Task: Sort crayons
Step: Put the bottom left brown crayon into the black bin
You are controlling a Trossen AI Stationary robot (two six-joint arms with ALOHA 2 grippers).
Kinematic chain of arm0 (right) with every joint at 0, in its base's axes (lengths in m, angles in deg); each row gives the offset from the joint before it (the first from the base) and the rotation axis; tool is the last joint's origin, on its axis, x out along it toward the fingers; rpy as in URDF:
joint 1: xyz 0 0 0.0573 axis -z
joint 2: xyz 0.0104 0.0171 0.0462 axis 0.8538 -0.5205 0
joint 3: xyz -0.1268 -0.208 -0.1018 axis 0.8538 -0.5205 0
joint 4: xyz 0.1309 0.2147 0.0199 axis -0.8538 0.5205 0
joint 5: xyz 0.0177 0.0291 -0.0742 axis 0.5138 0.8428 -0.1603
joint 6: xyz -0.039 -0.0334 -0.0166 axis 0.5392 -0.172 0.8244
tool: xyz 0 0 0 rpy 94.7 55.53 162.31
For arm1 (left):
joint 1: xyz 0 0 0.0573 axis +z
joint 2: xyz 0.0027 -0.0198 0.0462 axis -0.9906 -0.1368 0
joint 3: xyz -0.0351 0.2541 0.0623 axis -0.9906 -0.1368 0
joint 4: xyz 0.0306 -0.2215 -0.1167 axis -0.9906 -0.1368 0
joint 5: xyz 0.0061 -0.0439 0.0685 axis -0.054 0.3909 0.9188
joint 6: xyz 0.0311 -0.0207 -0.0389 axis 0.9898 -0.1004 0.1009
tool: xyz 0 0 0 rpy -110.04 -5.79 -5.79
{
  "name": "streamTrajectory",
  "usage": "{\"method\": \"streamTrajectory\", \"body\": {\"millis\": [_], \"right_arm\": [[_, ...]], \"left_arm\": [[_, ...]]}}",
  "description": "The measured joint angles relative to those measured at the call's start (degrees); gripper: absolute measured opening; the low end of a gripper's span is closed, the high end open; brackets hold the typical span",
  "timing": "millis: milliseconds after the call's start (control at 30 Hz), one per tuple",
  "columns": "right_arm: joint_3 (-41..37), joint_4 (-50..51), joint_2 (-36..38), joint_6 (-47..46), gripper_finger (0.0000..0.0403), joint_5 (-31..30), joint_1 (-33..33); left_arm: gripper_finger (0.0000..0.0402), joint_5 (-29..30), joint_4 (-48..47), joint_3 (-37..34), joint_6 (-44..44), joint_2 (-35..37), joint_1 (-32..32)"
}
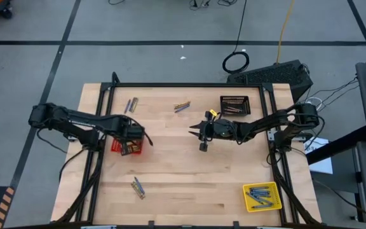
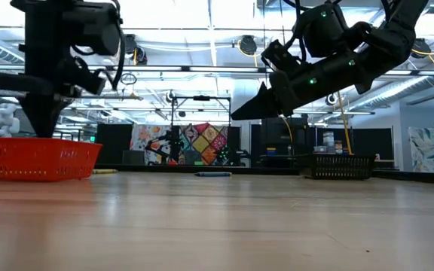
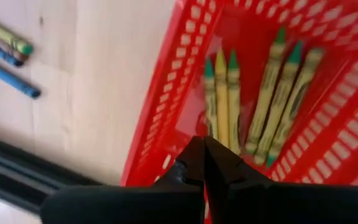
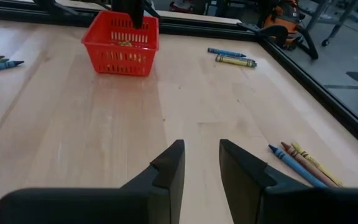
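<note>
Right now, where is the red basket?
In the high view the red basket sits on the table's left side, directly under the left hand; a few loose crayons lie nearer the front edge.

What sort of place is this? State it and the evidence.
Probably a robotics lab or workshop. A wooden table stands on a grey floor marked with black tape, cables trail across that floor, and the low view shows a big hall with ceiling lights and colourful wall panels.

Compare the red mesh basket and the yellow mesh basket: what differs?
The red mesh basket sits at the table's left side with the shut left gripper over it; the yellow mesh basket sits at the right corner with no gripper near. The red one holds yellow-green crayons; the yellow one holds blue crayons. Both are small mesh baskets.
</note>
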Motion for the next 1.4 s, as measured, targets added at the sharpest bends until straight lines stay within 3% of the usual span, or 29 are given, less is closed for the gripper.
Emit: {"method": "streamTrajectory", "body": {"millis": [267, 367, 667, 833, 1000, 1200, 1400], "right_arm": [[0.0, 0.0, 0.0, -1.1, 0.0086, 0.0, 0.3], [0.0, 0.0, 0.0, -2.5, 0.0086, 0.0, 0.3], [0.0, 0.0, 0.0, -4.4, 0.0086, 0.0, 0.2], [0.0, -0.9, 0.0, -3.3, 0.0086, 0.0, 0.2], [0.0, -2.4, 0.0, -2.3, 0.0086, 0.0, 0.2], [0.0, -1.1, 0.0, -1.5, 0.0086, 0.0, 0.2], [0.0, 0.1, 0.0, -1.9, 0.0086, 0.0, -0.3]], "left_arm": [[0.0043, -0.1, 2.2, 5.4, -1.5, 4.9, 1.3], [0.006, -3.1, 6.2, 8.1, -3.3, 6.0, 0.7], [0.0066, -4.9, 15.0, 9.2, -8.4, 6.2, -6.4], [0.0066, -6.7, 14.7, 9.2, -24.6, 5.8, -14.8], [0.0066, -3.8, 14.9, 9.2, -50.8, 2.9, -28.4], [0.0066, -0.5, 16.9, 9.2, -78.5, -5.6, -44.1], [0.0066, -2.1, 14.8, 9.2, -98.4, -12.1, -49.1]]}}
